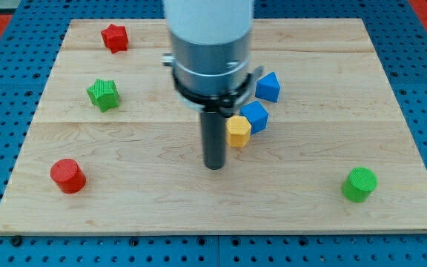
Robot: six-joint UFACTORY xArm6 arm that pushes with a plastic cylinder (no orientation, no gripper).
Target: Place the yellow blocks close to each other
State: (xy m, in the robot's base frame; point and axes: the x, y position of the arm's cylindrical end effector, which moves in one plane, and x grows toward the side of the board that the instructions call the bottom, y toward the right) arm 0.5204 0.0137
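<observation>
One yellow hexagonal block [238,130] lies near the board's middle and touches a blue block [256,115] on its upper right. My tip [214,167] rests on the board just below and to the left of this yellow block, a small gap apart. The second yellow block does not show; the arm's wide body covers the spot above the first one where it last lay.
A second blue block [267,87] lies above the first. A red star [114,37] and a green star [103,94] lie at the view's upper left. A red cylinder [68,176] sits lower left, a green cylinder [359,184] lower right.
</observation>
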